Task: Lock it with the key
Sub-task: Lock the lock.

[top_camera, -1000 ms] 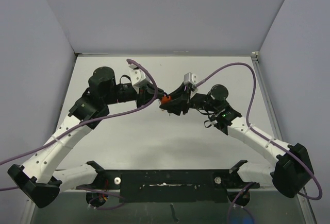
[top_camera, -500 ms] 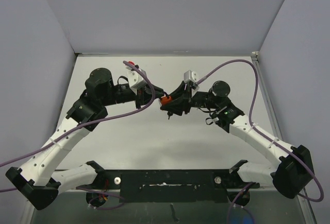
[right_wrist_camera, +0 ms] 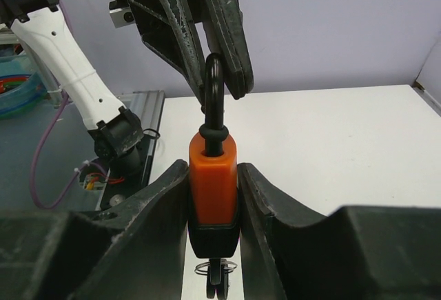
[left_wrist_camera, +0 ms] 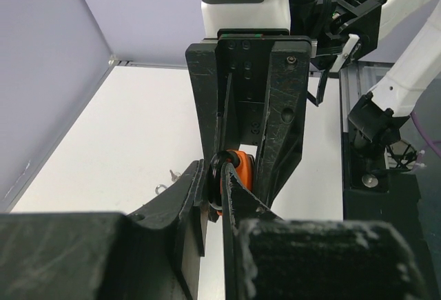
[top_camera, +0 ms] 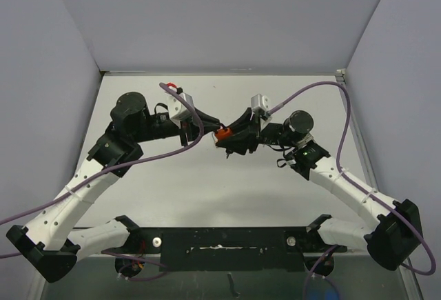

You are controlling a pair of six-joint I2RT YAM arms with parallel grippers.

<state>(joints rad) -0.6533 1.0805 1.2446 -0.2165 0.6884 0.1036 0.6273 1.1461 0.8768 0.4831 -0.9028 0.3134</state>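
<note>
An orange padlock point(top_camera: 222, 133) with a black base is held in the air between both arms over the middle of the table. My right gripper point(right_wrist_camera: 213, 179) is shut on the padlock's body point(right_wrist_camera: 213, 162). A key point(right_wrist_camera: 218, 279) with a wire ring sticks out of the padlock's base, towards the right wrist camera. My left gripper point(left_wrist_camera: 219, 176) is shut on the black shackle point(right_wrist_camera: 214, 100), which points away from the right wrist. In the left wrist view the orange body point(left_wrist_camera: 242, 169) shows just behind my fingertips. In the top view the left gripper point(top_camera: 209, 125) and the right gripper point(top_camera: 233, 137) meet tip to tip.
Small loose metal pieces, one of them a ring point(left_wrist_camera: 162, 188), lie on the white table point(top_camera: 207, 183) under the grippers. Purple cables point(top_camera: 324, 93) loop over both arms. Grey walls stand on three sides. A black rail point(top_camera: 220, 238) runs along the near edge.
The left wrist has rolled and shifted a little left. The right arm's elbow has moved slightly right. The padlock stays in about the same place, held by both grippers.
</note>
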